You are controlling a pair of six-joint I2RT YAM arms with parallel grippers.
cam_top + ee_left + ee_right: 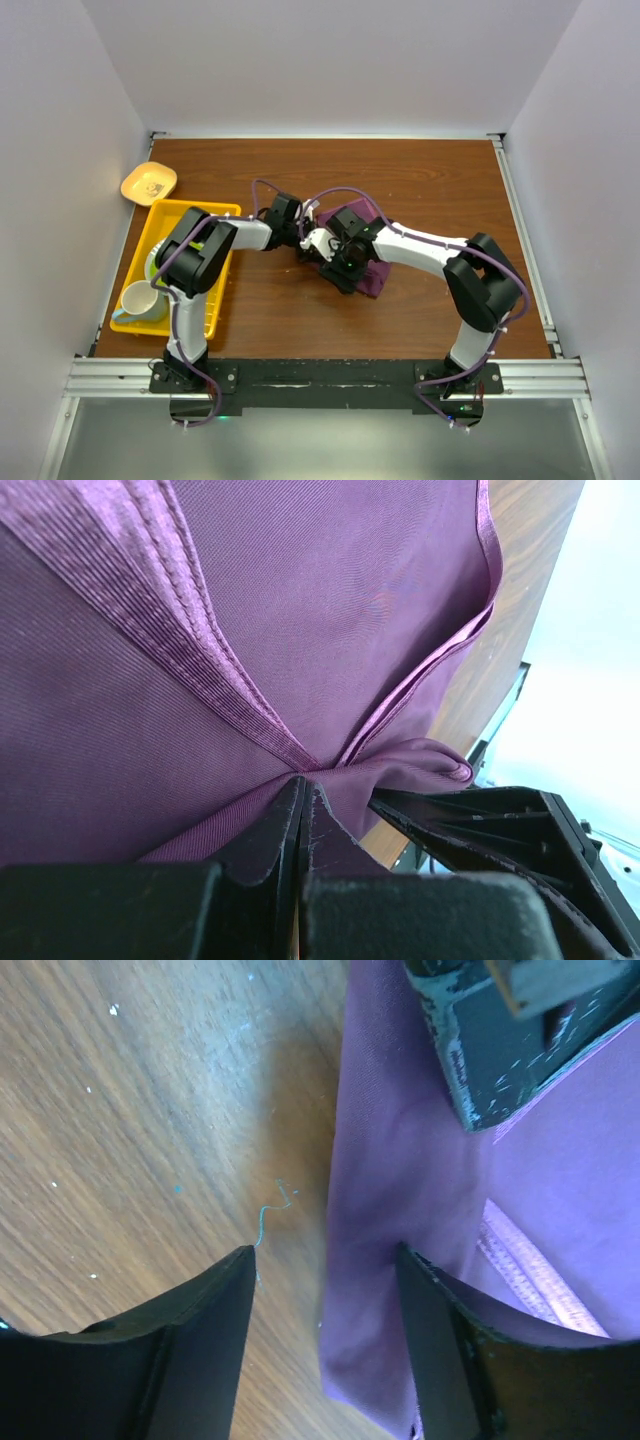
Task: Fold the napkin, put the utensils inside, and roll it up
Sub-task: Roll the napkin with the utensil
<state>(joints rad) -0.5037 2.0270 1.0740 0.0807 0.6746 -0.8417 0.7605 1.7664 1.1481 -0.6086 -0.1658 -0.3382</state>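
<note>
Leftward, yellow bin point(216, 312) holds mug point(140, 300) and green plate point(154, 264); napkin point(374, 279) outside.

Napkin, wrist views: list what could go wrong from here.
1. The left end effector pinches only a small bunched tip of the napkin; a pull could slip it free or undo the fold.
2. The right end effector straddles the napkin's edge, one finger over bare table; closing may catch just one layer or miss.
3. Both end effectors sit close together and could collide.

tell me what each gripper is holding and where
Left gripper pinches the napkin where two hemmed edges meet. Right gripper is open astride its edge, holding nothing.
</note>
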